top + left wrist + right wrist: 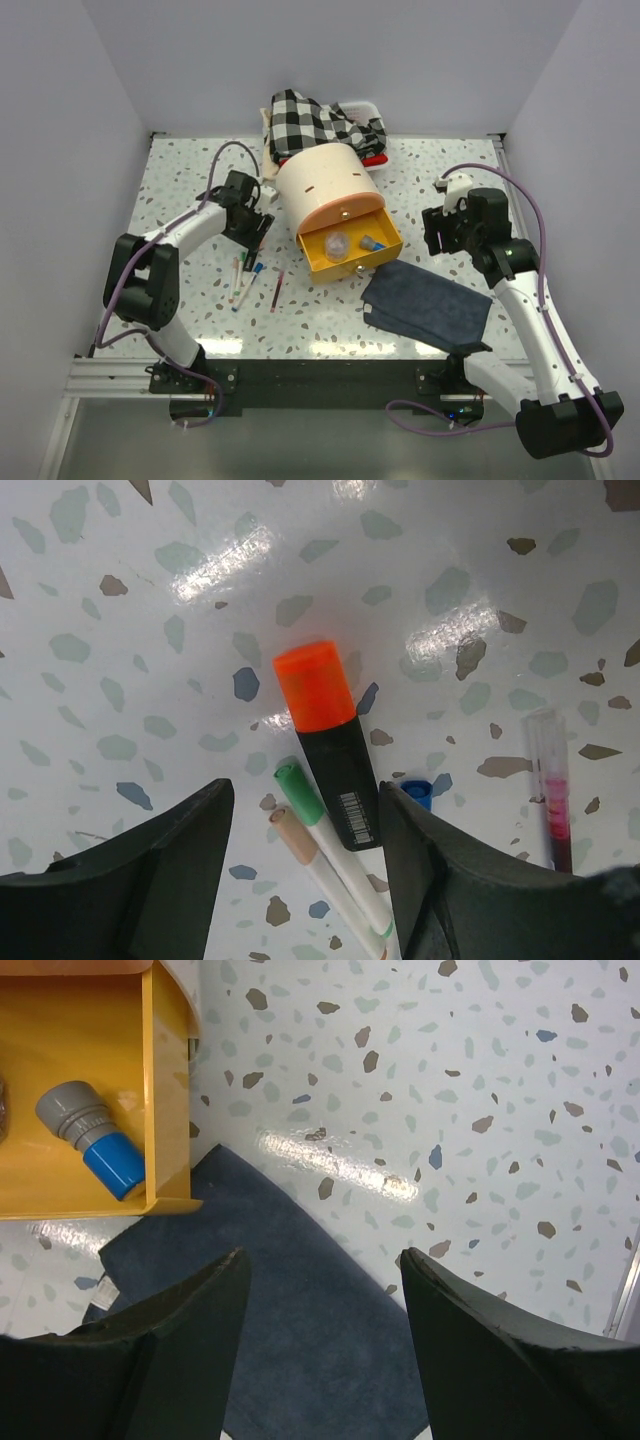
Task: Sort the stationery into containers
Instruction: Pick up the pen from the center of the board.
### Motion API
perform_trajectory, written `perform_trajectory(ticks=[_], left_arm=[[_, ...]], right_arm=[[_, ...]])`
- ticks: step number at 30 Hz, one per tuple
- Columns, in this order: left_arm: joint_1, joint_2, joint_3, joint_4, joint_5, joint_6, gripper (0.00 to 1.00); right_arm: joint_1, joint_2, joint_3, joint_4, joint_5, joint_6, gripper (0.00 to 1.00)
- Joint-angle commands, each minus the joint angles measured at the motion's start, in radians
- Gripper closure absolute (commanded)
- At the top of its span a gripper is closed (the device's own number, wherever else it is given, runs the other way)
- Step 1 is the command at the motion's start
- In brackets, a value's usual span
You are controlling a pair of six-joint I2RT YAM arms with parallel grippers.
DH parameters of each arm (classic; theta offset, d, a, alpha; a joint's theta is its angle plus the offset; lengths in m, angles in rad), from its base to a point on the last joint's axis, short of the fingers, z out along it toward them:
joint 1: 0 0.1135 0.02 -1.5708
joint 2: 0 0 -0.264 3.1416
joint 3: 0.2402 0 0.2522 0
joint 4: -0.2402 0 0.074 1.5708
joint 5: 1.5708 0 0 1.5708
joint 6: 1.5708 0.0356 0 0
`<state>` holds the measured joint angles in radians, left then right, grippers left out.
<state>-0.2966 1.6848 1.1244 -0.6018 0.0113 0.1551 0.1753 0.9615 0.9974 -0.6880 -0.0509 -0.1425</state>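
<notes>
The cream drum cabinet has its bottom yellow drawer pulled open. A clear round pot and a blue-capped tube lie in it. The tube and the drawer wall also show in the right wrist view. My left gripper is open, low over the table. Between its fingers lie the orange-capped marker, a green-capped pen and a beige-capped pen. My right gripper is open and empty above the dark blue cloth.
More pens and a dark red pencil lie left of the drawer. A blue cap and a clear-capped pink pen lie right of the marker. The dark blue cloth lies front right. Checked fabric sits on a white tray behind the cabinet.
</notes>
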Motion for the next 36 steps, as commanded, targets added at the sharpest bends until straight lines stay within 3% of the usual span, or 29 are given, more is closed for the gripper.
perform_trajectory(ticks=[1,14,19,23,26,36], left_arm=[[0.002,0.012,-0.038,0.06,0.015,-0.022,0.36],[0.004,0.095,-0.115,0.198,0.024,-0.06,0.41],[0.004,0.119,-0.132,0.217,0.053,-0.058,0.54],[0.004,0.127,-0.138,0.212,0.076,-0.051,0.84],[0.011,0.093,-0.137,0.188,0.084,-0.046,1.0],[0.031,-0.135,-0.041,0.048,0.182,-0.055,1.0]], right_arm=[[-0.003,-0.018,0.012,0.004,0.005,-0.002,0.34],[-0.003,0.005,0.027,0.004,0.005,-0.005,0.34],[-0.003,0.003,0.024,-0.002,0.006,-0.005,0.34],[-0.003,0.008,0.03,-0.005,0.008,-0.008,0.34],[-0.003,0.008,0.033,-0.004,0.01,-0.009,0.34],[-0.005,-0.004,0.01,0.027,0.0,-0.002,0.34]])
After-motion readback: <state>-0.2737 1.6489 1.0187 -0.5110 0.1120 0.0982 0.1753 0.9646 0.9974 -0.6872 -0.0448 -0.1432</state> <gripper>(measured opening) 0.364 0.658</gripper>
